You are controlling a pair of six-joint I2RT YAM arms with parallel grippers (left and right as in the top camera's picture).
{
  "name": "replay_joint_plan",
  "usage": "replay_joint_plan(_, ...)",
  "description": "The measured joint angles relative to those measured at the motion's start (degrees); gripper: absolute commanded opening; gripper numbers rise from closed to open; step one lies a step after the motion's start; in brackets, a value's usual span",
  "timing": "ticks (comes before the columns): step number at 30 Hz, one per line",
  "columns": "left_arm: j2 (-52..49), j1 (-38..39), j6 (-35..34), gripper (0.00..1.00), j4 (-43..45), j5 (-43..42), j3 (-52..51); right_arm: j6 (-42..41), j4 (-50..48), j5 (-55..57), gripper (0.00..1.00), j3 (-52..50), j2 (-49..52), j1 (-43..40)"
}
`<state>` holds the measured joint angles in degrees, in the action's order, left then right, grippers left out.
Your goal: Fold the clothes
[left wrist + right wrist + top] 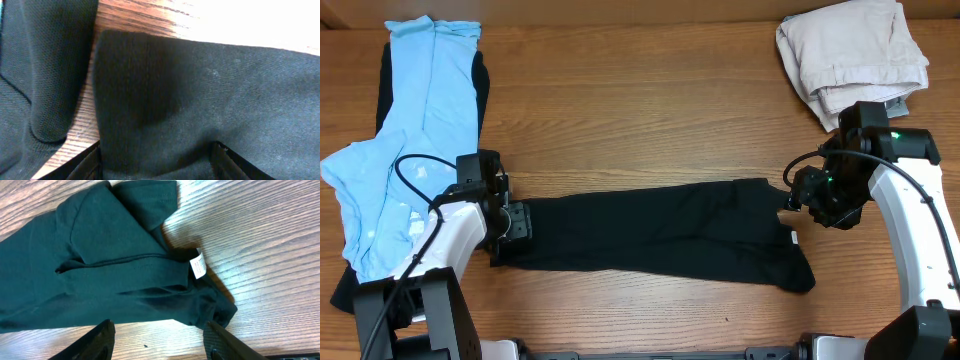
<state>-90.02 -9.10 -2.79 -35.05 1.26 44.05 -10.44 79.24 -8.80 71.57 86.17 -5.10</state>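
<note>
A plain black garment [660, 230] lies stretched in a long band across the middle of the table. Its small white label [198, 266] shows at the right end, which is bunched and folded over. My left gripper [517, 222] sits at the garment's left end; in the left wrist view its fingers [157, 165] are spread wide with the black cloth [200, 90] lying between them. My right gripper [798, 197] is open and empty, hovering just off the garment's right end [100, 270], fingers [157, 340] over bare wood.
A light blue garment [410, 130] lies on another black one [480, 80] at the far left. That dark cloth also shows beside my left fingers [45, 65]. A folded beige pile [850, 50] sits at the back right. The table is wood.
</note>
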Motion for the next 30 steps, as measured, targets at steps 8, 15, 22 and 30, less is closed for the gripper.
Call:
replay_joint_plan(8, 0.0, 0.0, -0.2, 0.69, -0.02, 0.74, 0.0, 0.46, 0.35, 0.0, 0.61, 0.0, 0.0, 0.0)
replay_joint_plan(15, 0.0, 0.0, -0.17, 0.73, 0.35, 1.11, -0.11, 0.61, 0.72, 0.02, 0.61, 0.0, 0.0, 0.0)
replay_joint_plan(22, 1.18, 0.0, -0.35, 0.65, 2.86, 1.14, -1.97, 0.83, 0.72, 0.02, 0.61, 0.0, 0.0, 0.0)
replay_joint_plan(30, 1.51, 0.11, -2.27, 0.08, 5.11, 0.7, -2.69, 1.07, 0.72, 0.02, 0.61, 0.0, 0.0, 0.0)
